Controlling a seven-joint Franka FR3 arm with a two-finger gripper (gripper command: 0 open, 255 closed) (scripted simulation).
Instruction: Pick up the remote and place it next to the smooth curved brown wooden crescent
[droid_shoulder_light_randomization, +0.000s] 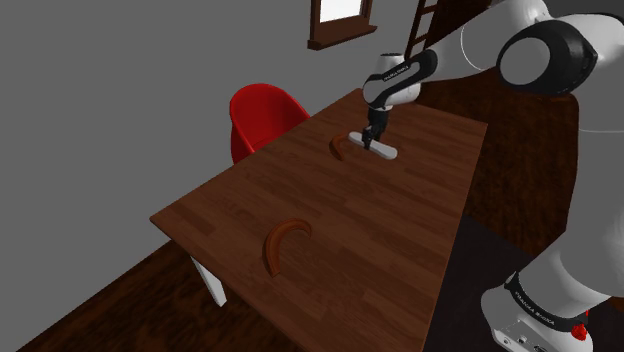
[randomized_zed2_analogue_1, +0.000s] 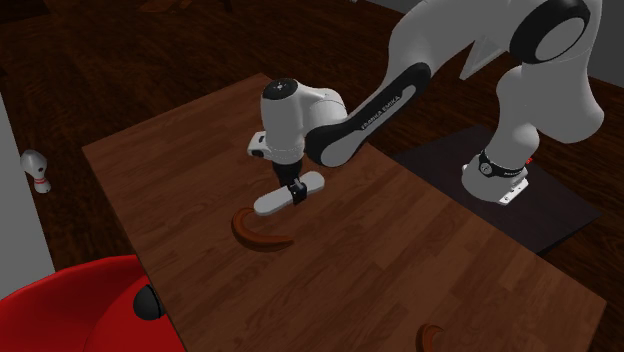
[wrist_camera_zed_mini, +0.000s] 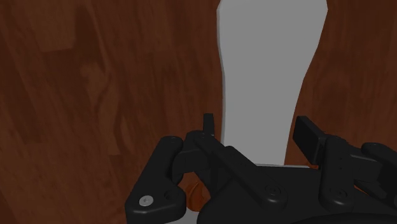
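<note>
Gripper (droid_shoulder_light_randomization: 373, 134) is open. Its fingers (wrist_camera_zed_mini: 310, 137) straddle the pale grey remote (randomized_zed2_analogue_1: 270, 202) at its narrow waist, and a sliver of table shows between one finger and the remote. The remote lies flat on the dark wood table (droid_shoulder_light_randomization: 400, 230), toward the far end in the shoulder view. It's just beside a brown crescent (randomized_zed2_analogue_1: 260, 232), not touching. Mid-table is bare. Second crescent (droid_shoulder_light_randomization: 284, 244) sits near the near edge. Red chair (droid_shoulder_light_randomization: 262, 115) stands at the long edge.

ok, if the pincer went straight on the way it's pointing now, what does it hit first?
The pale grey remote: the pincer points down right at it, so it comes first, with the dark wooden table just under it. Depth is unclear, so they may be touching already.
</note>
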